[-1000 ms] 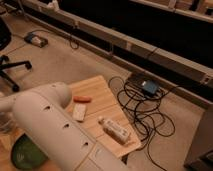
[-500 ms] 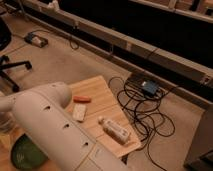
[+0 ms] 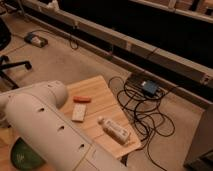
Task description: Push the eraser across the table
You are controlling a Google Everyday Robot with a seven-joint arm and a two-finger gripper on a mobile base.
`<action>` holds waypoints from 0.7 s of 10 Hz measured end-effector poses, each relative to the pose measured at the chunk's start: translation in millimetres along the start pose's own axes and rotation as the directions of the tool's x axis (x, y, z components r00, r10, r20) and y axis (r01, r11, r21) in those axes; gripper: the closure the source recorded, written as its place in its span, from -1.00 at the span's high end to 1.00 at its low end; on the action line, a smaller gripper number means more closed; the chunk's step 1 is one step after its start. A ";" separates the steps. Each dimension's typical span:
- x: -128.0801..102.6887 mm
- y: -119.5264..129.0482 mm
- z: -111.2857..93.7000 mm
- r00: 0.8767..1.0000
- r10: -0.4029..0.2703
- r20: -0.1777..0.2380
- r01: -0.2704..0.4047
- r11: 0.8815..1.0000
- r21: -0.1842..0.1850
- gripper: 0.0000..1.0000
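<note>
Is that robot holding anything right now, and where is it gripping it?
Cannot be told: the tool is out of view, only the white arm shows. The small white block lies free on the table.

Claw unseen — perhaps off lower edge

eraser [image 3: 78, 112] on table [image 3: 102, 92], bottle [image 3: 115, 131] right of it, cables [image 3: 145, 112] right of table; tool out of view.

The table [image 3: 103, 89] is finished in pale wood, striped by planks. An orange-red bar [image 3: 82, 99], a cream-white block [image 3: 78, 112] and a white bottle [image 3: 114, 129] are set against it. The arm [image 3: 42, 122] is coloured white and dotted with dark holes; the gripper is hidden out of view beyond it. A blue box [image 3: 149, 87] is ringed by black cables [image 3: 142, 112].
</note>
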 end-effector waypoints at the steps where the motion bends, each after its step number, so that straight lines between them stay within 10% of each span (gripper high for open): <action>1: -3.2 -0.6 -2.5 1.000 -0.007 -0.007 0.007 1.000 0.004 0.60; 7: -4.4 -3.3 8.7 1.000 -0.012 -0.012 0.012 0.999 -0.036 0.60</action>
